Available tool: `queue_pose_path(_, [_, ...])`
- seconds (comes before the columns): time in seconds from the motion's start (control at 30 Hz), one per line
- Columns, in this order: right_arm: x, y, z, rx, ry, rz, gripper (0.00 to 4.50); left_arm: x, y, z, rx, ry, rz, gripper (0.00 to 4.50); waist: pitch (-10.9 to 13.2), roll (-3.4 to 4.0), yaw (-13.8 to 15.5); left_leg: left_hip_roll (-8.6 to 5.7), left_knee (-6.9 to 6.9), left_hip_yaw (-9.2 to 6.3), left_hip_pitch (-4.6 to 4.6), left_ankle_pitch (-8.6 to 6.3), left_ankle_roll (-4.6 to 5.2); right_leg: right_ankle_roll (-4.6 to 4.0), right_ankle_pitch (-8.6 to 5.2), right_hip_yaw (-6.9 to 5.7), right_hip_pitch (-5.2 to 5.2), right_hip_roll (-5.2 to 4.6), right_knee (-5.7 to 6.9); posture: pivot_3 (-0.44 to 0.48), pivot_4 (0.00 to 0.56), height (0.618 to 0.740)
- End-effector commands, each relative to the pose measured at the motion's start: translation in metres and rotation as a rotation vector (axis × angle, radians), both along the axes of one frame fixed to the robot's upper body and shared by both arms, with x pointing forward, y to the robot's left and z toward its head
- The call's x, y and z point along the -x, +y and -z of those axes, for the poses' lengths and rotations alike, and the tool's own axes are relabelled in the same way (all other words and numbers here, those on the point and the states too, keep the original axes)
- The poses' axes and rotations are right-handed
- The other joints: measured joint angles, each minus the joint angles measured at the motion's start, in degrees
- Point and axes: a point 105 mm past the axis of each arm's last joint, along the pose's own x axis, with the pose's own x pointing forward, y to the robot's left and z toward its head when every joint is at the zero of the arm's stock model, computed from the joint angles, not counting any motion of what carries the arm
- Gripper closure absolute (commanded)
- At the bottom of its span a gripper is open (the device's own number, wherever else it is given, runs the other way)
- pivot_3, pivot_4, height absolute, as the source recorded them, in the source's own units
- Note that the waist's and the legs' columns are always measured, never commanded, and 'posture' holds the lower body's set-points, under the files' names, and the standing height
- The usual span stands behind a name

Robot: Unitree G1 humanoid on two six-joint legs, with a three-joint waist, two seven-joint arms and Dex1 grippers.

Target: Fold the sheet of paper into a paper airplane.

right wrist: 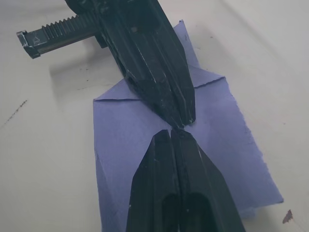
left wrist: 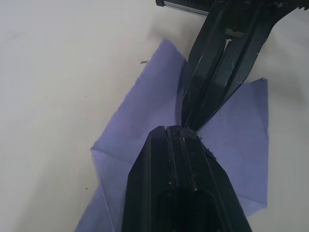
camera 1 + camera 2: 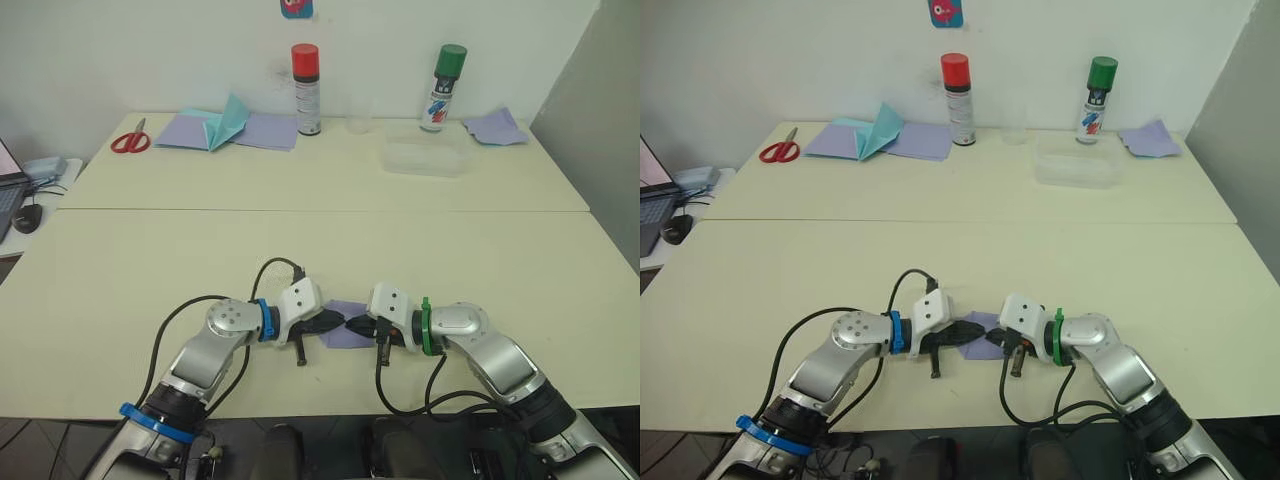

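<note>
At lower centre of the frame, the thin lavender sheet of paper, creased with a folded corner, is lain flat on the cream table. It is met tip to tip by the left hand and right hand, both closed; whether paper is pinched cannot be told. At upper right, a clear plastic box is seen.

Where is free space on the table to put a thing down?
The near table is bare left and right of the two grippers, left gripper and right gripper, meeting on the sheet of paper. The back edge is crowded: scissors, papers, spray cans.
</note>
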Motion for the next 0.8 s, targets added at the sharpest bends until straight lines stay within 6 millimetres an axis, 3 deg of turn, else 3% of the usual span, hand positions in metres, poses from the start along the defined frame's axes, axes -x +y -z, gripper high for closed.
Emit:
queue_pose_path(0.03, [-0.006, -0.009, 0.002, 0.03, -0.003, 0.045, 4.47, 0.0, 0.01, 0.025, -0.038, 0.101, -0.095, 4.5, -0.01, 0.01, 0.0, 0.0, 0.0, 0.0, 0.02, 0.0, 0.0, 0.0, 0.0, 0.0, 0.01, 0.0, 0.0, 0.0, 0.15, 0.74])
queue_pose_path(0.4, [-0.008, -0.007, 0.001, 0.032, -0.005, 0.033, 4.47, -0.004, 0.051, 0.035, -0.057, 0.211, -0.268, 4.5, -0.02, 0.02, -0.55, 0.14, 0.03, -0.11, 0.42, 0.0, 0.0, -0.04, -0.02, -0.01, 0.36, -0.02, 0.0, 0.0, 0.15, 0.74])
queue_pose_path(0.57, [-0.008, -0.005, 0.001, 0.03, -0.003, 0.028, 4.47, -0.012, 0.058, 0.027, 0.019, 0.247, -0.366, 4.5, -0.01, 0.03, -0.67, 0.18, -0.03, -0.22, 0.67, 0.0, 0.0, -0.36, -0.21, -0.07, 0.57, 0.0, 0.01, 0.0, 0.15, 0.74])
queue_pose_path(0.8, [-0.006, -0.005, 0.002, 0.036, 0.001, 0.016, 4.47, -0.004, 0.07, 0.029, -0.025, 0.261, -0.361, 4.5, -0.01, 0.03, -0.72, 0.17, -0.03, -0.23, 0.75, 0.0, 0.0, -0.38, -0.22, 0.04, 0.62, -0.05, 0.0, 0.0, 0.15, 0.74])
